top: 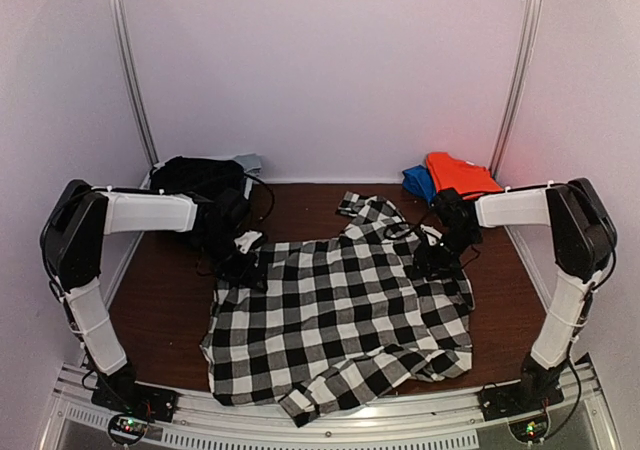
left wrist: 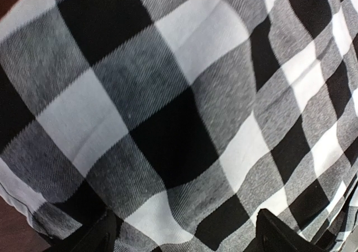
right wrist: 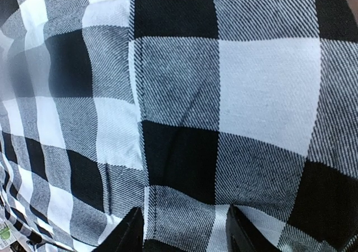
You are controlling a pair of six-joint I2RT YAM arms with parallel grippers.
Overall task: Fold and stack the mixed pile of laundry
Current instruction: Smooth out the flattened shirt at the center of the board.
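Surface: brown table; checked shirt spread centre, unfolded; black garment heaped 10 o'clock; orange-red garment 2 o'clock, looks folded; left gripper, right gripper both released. Most folding remains.

— How do the arms stand?
— The white-and-black left arm and right arm both reach inward, with the wrists turned down.
— And the tools?
— The black two-finger left tool is spread wide. The right tool is parted less.

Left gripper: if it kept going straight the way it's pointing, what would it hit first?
The black-and-white checked shirt. Its cloth fills the left wrist view just beyond the open left gripper, so it would probably press into that. How near the cloth lies is unclear.
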